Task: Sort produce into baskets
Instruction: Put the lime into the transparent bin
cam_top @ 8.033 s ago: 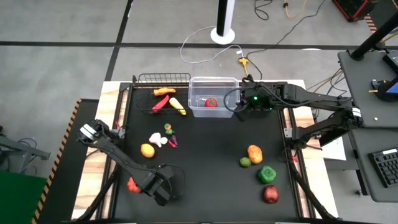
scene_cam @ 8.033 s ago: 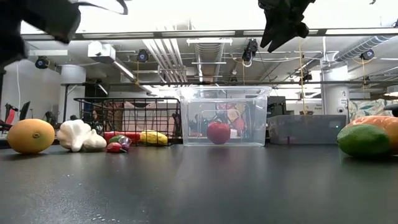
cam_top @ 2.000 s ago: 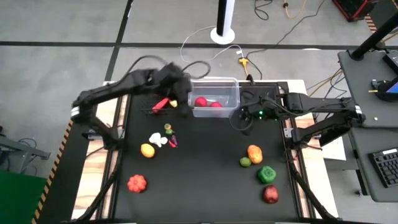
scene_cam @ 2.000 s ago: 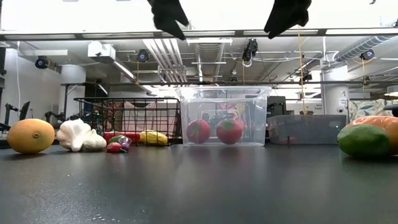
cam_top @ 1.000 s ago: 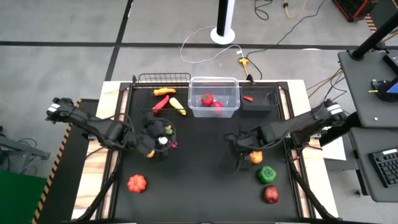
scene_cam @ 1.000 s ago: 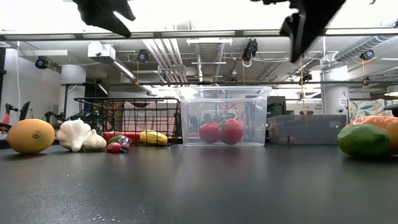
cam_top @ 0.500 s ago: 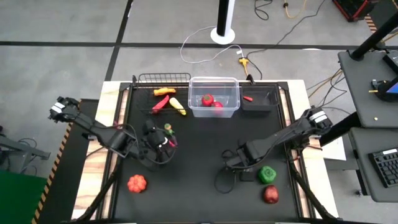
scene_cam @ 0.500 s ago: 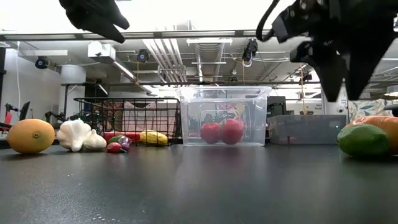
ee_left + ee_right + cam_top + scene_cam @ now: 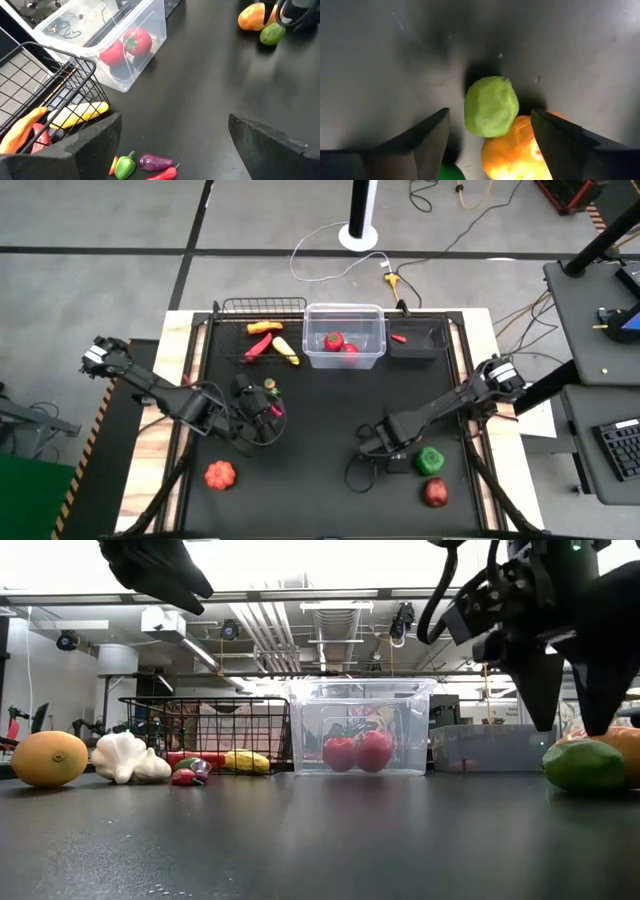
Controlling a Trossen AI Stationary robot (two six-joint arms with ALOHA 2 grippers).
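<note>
The right claw hangs just above a small round green fruit toward the right side of the bench, its two fingers spread wide on either side of the fruit and gripping nothing. An orange fruit touches the green one on one side, so there is little room for a finger there; the better hold looks to be across the green fruit's widest middle, along the line that keeps both fingers off its neighbour. It is probably a light, hard, smooth plastic toy, so it may roll or squirt out if pinched off-centre. The left claw is likewise wide open and empty, hovering over a cluster of small vegetables near the left side of the bench, just in front of the wire basket. That basket holds a few long pieces, yellow, orange and red; the clear bin beside it at the far edge holds two red tomatoes, and the dark tray a small red piece. A green pepper, a red fruit and a small pumpkin lie loose near the front edge.
</note>
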